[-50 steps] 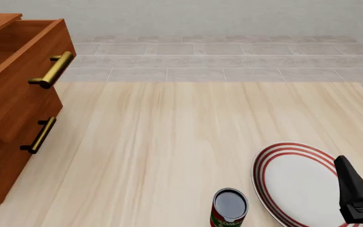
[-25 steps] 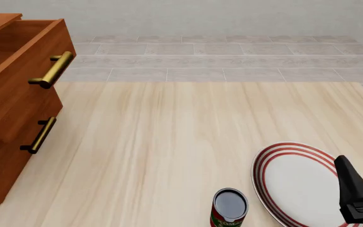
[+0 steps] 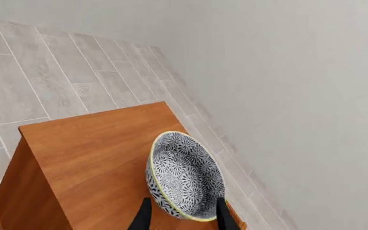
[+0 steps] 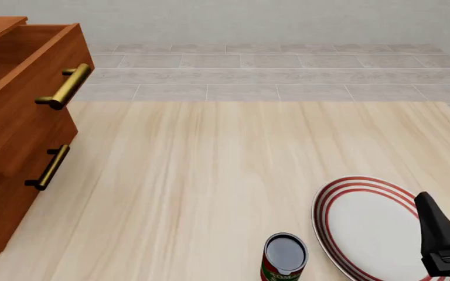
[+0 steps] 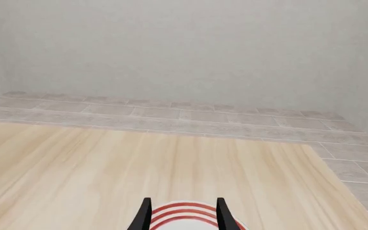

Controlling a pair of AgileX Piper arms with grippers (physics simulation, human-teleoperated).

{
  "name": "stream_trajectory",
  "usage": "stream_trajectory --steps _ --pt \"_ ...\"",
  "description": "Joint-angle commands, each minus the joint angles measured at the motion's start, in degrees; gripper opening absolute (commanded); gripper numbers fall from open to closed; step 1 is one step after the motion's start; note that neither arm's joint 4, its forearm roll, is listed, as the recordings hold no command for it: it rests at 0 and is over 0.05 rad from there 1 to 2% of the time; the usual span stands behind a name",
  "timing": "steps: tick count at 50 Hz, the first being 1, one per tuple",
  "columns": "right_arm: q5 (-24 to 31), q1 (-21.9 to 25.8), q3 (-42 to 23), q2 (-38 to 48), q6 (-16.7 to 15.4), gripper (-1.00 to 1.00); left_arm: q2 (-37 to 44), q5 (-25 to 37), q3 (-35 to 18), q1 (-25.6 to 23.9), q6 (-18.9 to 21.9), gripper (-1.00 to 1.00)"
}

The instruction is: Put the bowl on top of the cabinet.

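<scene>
In the left wrist view, the black-and-white patterned bowl rests on the reddish-brown cabinet, near the corner of its top by the wall. My left gripper is open, its fingertips on either side of the bowl's near edge. The front view shows only the cabinet's drawer front at the left; its top drawer stands pulled out, and the bowl and left gripper are out of that frame. My right gripper is open and holds nothing, low at the right over the plate. The right wrist view also shows this gripper open.
A flat white plate with red rings lies at the front right of the wooden table; its edge shows between my right fingers. An open tomato can stands at the front edge, left of the plate. A grey tiled floor and wall lie beyond.
</scene>
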Motion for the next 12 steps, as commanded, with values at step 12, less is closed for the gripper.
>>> stream_trajectory --steps 12 --pt "-0.2 -0.1 0.0 -0.01 0.31 1.0 -3.72 0.79 -0.46 0.63 0.27 1.0"
